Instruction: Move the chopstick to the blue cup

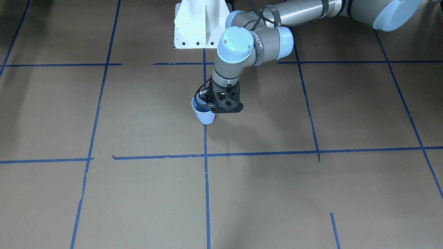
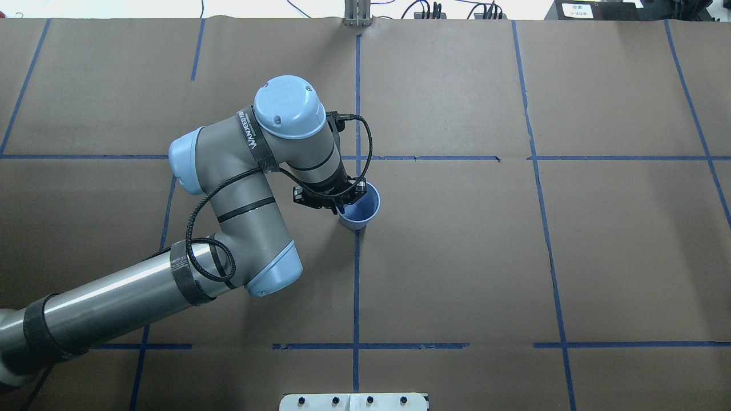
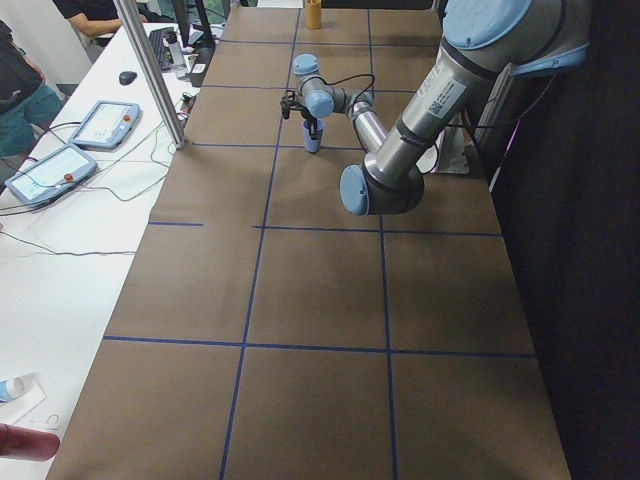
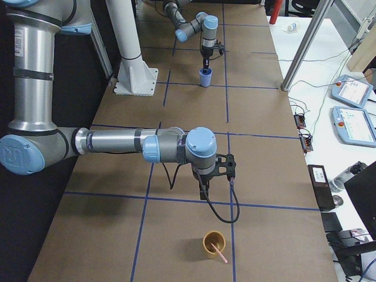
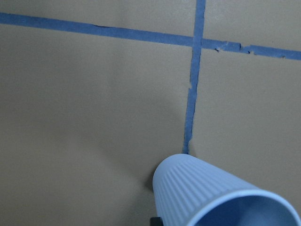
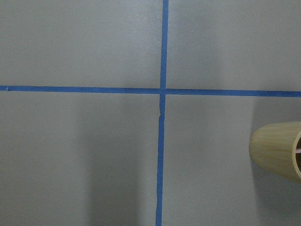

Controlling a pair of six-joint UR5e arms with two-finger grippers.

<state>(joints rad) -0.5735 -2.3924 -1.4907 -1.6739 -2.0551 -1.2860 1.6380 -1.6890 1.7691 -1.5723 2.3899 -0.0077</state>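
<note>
1. Front-facing: the left claw (image 1: 207, 105) sits at the rim of the upright blue cup (image 1: 206, 117) on the surface (image 1: 138, 193). I cannot tell whether it pinches the rim.
2. Overhead: the cup's mouth looks empty.
3. Right side: the pink chopstick (image 4: 221, 254) leans in a tan cup (image 4: 210, 247), near the right claw (image 4: 202, 195). I cannot tell whether that claw is spread or closed.
4. Right wrist: the tan cup sits at the frame's edge. The claw should probably centre over the stick's top, pinch it firmly and lift straight up.
</note>
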